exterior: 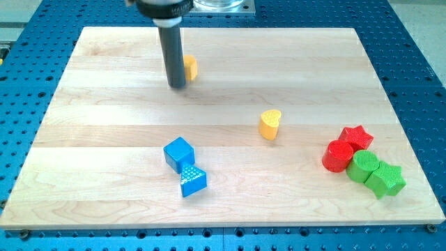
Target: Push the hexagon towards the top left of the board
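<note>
A yellow block [190, 67], probably the hexagon, sits near the view's top, left of centre, mostly hidden behind my rod. My tip [178, 86] rests on the board just left of and slightly below that block, touching or nearly touching it. A yellow heart-shaped block [270, 124] lies right of centre, well apart from my tip.
A blue cube [178, 153] and a blue triangular block [192, 181] lie together at lower left of centre. At lower right, a red star [357, 136], a red cylinder [338, 155], a green cylinder [363, 166] and a green star [385, 180] cluster near the wooden board's edge [411, 139].
</note>
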Controlling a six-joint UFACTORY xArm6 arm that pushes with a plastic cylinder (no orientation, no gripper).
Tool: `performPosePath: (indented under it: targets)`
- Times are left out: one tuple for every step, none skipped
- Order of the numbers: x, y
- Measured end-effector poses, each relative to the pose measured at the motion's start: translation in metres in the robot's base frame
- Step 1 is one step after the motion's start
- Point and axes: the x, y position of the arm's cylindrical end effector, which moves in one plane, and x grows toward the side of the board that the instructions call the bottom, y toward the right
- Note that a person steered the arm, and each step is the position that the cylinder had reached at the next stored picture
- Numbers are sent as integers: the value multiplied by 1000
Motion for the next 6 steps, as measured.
performPosePath:
  targets:
    - [-10,53]
    - [-51,-33]
    - [-57,-80]
    - [-56,3]
    - [-89,-2]
    - [-91,-90]
